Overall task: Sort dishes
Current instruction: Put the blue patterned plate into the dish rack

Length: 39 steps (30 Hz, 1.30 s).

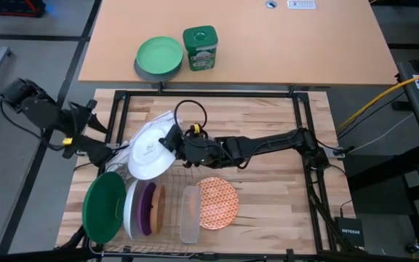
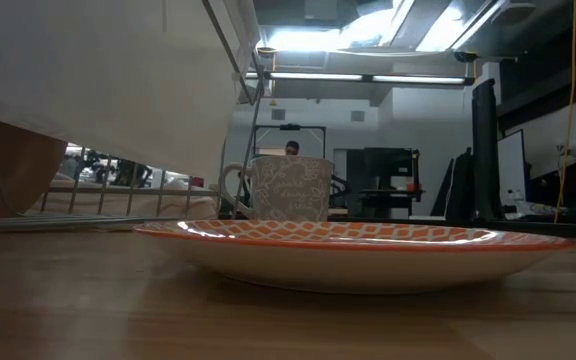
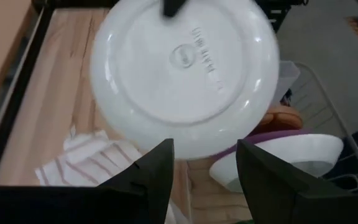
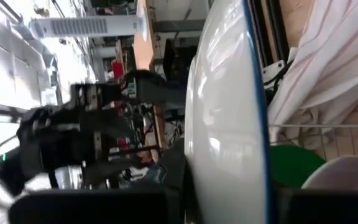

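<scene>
High view: white plate (image 1: pixel 150 151) held up over the rack's (image 1: pixel 188 191) far left end, right gripper (image 1: pixel 173 140) clamped on its rim from the right. Left gripper (image 1: pixel 118 151) just beside the plate's left edge. Below, standing on edge in the rack: green plate (image 1: pixel 103 206), purple plate (image 1: pixel 146 208), brown plate (image 1: pixel 159 204). Orange plate (image 1: pixel 217 202) flat on the table.

Low view: orange plate (image 2: pixel 358 246) up close, mug (image 2: pixel 280 189) behind it.

Left wrist view: fingers (image 3: pixel 157 173) part open, plate's underside (image 3: pixel 185 68) just ahead (not touching), striped cloth (image 3: pixel 86 165) beneath.

Right wrist view: plate (image 4: pixel 225 118) edge-on, gripped at the rim.
</scene>
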Each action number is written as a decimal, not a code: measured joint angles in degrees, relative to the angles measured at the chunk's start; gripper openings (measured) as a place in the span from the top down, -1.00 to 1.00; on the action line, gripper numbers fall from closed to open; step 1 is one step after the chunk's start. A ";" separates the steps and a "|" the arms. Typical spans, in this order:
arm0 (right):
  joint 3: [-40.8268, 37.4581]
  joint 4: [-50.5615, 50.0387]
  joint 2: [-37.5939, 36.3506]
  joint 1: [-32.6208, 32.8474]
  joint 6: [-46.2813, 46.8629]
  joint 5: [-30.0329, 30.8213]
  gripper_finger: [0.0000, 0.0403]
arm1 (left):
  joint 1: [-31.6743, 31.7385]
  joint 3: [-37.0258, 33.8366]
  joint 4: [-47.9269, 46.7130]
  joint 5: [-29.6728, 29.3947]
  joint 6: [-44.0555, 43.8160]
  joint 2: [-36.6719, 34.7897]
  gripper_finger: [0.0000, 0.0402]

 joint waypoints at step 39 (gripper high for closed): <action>-0.03 1.38 2.23 1.68 0.40 -6.44 0.79 | -0.02 -0.01 4.85 12.03 8.72 8.56 0.19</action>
